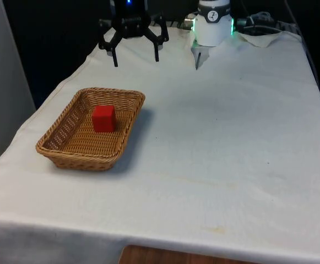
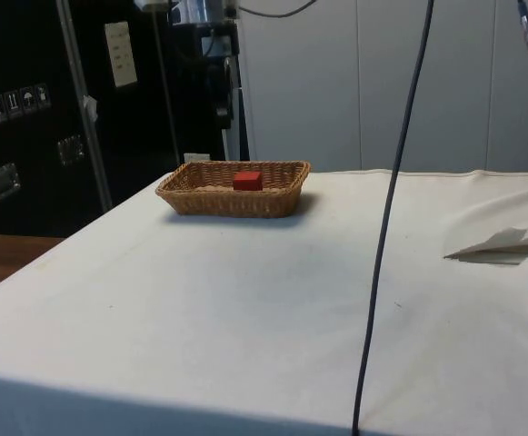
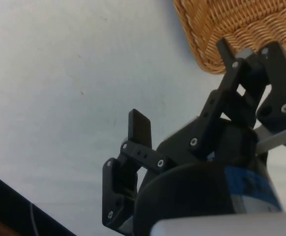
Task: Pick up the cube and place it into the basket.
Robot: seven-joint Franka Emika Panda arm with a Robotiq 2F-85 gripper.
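Red cube (image 1: 103, 118) sits in wicker basket (image 1: 66, 157) (hand (image 1: 136, 59) spread).

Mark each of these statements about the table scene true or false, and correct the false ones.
1. The red cube lies inside the wicker basket. True.
2. The end effector is clamped on the cube. False: it hangs open above the table's far end, apart from the cube and holding nothing.
3. The basket stands towards the front view's left on the white cloth. True.
4. The basket lies tipped on its side. False: it stands on its base, its opening facing up.
5. A second cube lies on the cloth beside the basket. False: the one cube is the one in the basket.
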